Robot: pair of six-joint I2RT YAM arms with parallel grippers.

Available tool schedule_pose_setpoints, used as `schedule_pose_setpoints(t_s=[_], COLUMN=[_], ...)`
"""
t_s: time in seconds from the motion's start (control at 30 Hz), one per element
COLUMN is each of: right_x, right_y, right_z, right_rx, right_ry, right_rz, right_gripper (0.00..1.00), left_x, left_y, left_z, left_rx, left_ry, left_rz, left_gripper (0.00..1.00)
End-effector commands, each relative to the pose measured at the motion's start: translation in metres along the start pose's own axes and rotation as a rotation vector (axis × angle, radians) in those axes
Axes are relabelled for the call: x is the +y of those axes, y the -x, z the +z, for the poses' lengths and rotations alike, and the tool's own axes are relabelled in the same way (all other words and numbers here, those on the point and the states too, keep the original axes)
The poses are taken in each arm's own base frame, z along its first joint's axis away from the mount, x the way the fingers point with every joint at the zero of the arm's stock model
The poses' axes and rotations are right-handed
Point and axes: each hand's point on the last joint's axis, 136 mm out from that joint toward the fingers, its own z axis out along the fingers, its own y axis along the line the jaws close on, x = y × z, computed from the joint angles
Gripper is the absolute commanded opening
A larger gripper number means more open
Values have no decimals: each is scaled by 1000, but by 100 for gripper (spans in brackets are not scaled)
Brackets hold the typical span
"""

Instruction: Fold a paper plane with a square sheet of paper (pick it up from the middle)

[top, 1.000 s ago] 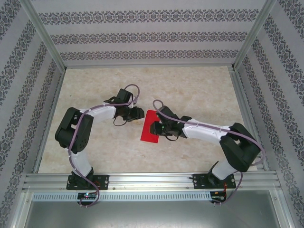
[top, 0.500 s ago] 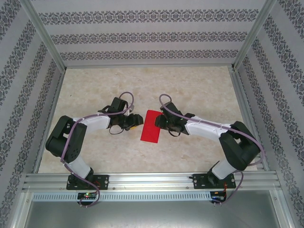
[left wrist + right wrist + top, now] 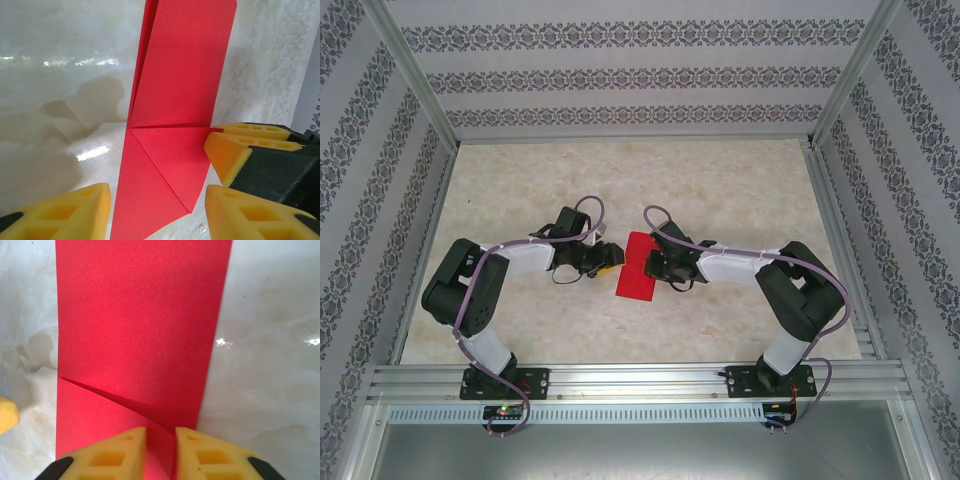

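The thin bright red sheet of paper (image 3: 637,266), already narrowed and corner-creased, is laid on the marbled table (image 3: 720,180). The left gripper (image 3: 157,202) is held with jaws wide astride one end. The right gripper (image 3: 160,440) is set with jaws narrow at the paper's edge, and whether it is gripped cannot be told. A corner fold is judged in hand, so firm creasing is called for next.

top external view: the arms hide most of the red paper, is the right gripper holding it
observer: in the right wrist view, the right gripper has its jaws nearly together, with a folded flap of the square sheet of paper showing in the narrow gap. I can't tell if it's a firm pinch.
operator: and the left one
observer: in the left wrist view, the left gripper is open, its jaws wide apart on either side of the sheet's near end.
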Motion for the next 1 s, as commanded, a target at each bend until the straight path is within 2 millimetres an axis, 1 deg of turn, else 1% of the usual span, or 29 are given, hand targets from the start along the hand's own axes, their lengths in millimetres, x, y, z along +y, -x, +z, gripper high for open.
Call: schedule_pose_setpoints(t_s=[0.0,0.17,0.27,0.4,0.7,0.97], right_x=[11,7,4,0,-6,-5], right_y=[8,10,10,10,9,8], right_z=[0,-3,-4,-4,-5,-4], right_rx=[-27,-49,-54,-61,-70,-66], right_ry=[27,22,16,5,1,8], right_rz=[-10,4,14,29,56,56], right_gripper=[16,10,10,8,8,8], left_x=[-16,-23,-27,-28,-28,-28], left_y=[3,-2,-4,-8,-9,-8], left_z=[5,9,12,17,23,30], left_rx=[12,41,52,73,86,98], left_ry=[-62,-98,-109,-102,-97,-94], left_rz=[27,44,58,72,79,90], left_gripper=[53,53,53,53,50,48])
